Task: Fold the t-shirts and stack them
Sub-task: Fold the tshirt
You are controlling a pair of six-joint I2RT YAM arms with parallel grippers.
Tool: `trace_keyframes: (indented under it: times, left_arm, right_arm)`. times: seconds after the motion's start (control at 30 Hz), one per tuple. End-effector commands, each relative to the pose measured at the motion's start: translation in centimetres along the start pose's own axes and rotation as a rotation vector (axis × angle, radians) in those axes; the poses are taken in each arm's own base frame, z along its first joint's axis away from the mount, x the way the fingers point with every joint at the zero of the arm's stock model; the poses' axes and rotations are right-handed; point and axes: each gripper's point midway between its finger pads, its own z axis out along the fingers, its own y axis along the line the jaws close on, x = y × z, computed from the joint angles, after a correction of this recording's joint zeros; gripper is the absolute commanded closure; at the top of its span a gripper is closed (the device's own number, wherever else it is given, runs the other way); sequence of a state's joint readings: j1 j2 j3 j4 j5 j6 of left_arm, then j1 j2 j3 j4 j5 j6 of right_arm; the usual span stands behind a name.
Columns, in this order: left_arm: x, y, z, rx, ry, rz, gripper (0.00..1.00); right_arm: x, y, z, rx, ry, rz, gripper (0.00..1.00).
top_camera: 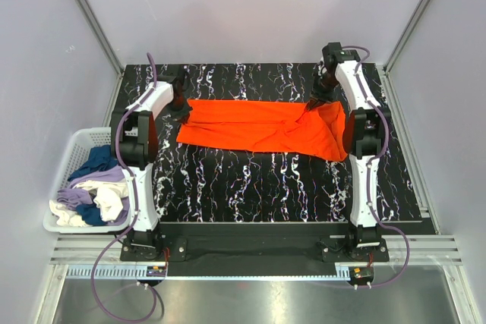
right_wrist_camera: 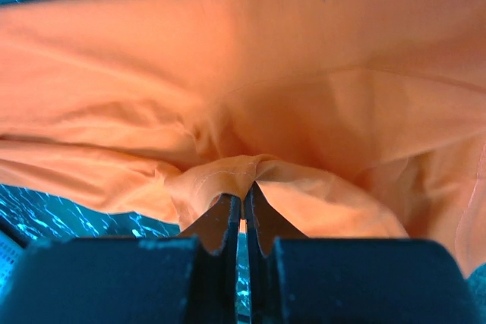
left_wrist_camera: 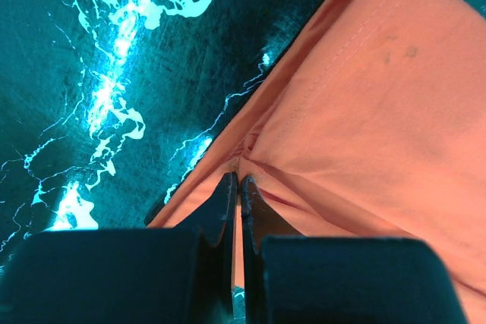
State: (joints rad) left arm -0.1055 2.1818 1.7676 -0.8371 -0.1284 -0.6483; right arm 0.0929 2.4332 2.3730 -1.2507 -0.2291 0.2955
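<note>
Basket (top_camera: 70, 148), lower left of frame: spare t-shirts (top_camera: 95, 187) heaped, navy, lavender, cream. Orange t-shirt (top_camera: 258, 128) lies stretched across the surface (top_camera: 266, 184), mid-frame, right end bunched.

Step, judged: fold. Move both pinches together at equal height, cloth taut, or the hem sags.

Both arms extend over the cloth's far edge, wrists tipped down. Left tool (left_wrist_camera: 240, 187) is pressed together on the shirt's edge; right tool (right_wrist_camera: 244, 195) pinches a raised pleat.

Bright orange cloth t-shirt (top_camera: 258, 127) stretched flat between left claw (left_wrist_camera: 238, 182) and right claw (right_wrist_camera: 244, 190), both pinching it; navy, lavender, cream shirts (top_camera: 93, 187) heaped farther left.
</note>
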Motion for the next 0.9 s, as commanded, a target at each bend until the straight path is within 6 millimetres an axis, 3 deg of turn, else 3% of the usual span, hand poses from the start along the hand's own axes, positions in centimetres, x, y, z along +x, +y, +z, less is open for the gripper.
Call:
trace_keyframes:
  times: [0.0, 0.47, 0.73, 0.87]
  left_arm:
    - [-1.2, 0.2, -0.8, 0.013, -0.038, -0.024, 1.00]
    - [-1.3, 0.0, -1.0, 0.026, -0.039, -0.022, 1.00]
    - [-1.1, 0.1, -1.0, 0.023, -0.036, -0.026, 1.00]
    - [-1.1, 0.4, -1.4, 0.018, -0.041, -0.030, 1.00]
  right_arm:
    - [-1.8, 1.5, -1.0, -0.037, -0.064, -0.008, 1.00]
    - [-2.9, 2.8, -0.2, -0.091, -0.072, -0.002, 1.00]
    - [-2.8, 2.3, 1.7, -0.083, -0.048, 0.003, 1.00]
    - [-3.2, 2.2, 1.0, -0.071, -0.069, -0.003, 1.00]
